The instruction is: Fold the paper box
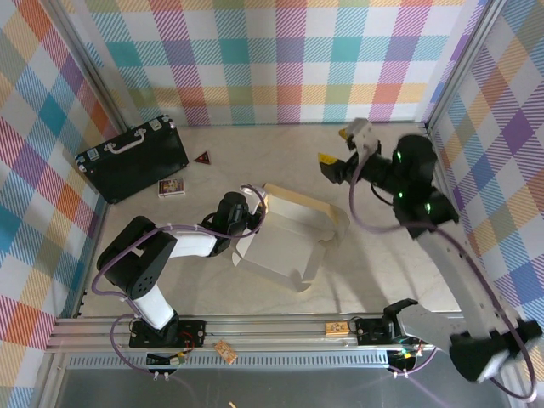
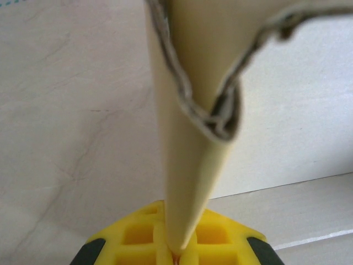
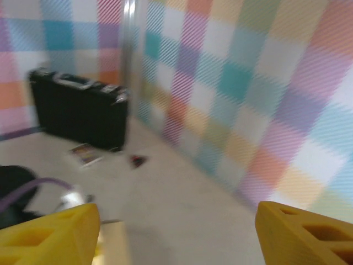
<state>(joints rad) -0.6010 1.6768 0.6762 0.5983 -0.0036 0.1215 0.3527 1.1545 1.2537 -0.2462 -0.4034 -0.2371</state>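
Below paper box [image 2: 190,165] fold, left tool [image 2: 175,249] cropped.

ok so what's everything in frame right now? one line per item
paper box: one, white and tan, table centre, partly folded
black case: one, black with a silver handle, far left by the wall
small card: one, pale and printed, on the table beside the case
triangle: one, dark red, right of the case
table: one, beige
walls: three, pastel plaid, around the table
rail: one, silver, near edge
left arm: one, black and white; left jaws shut on the box's back wall
right arm: one, black, far right; right jaws open, nothing between them
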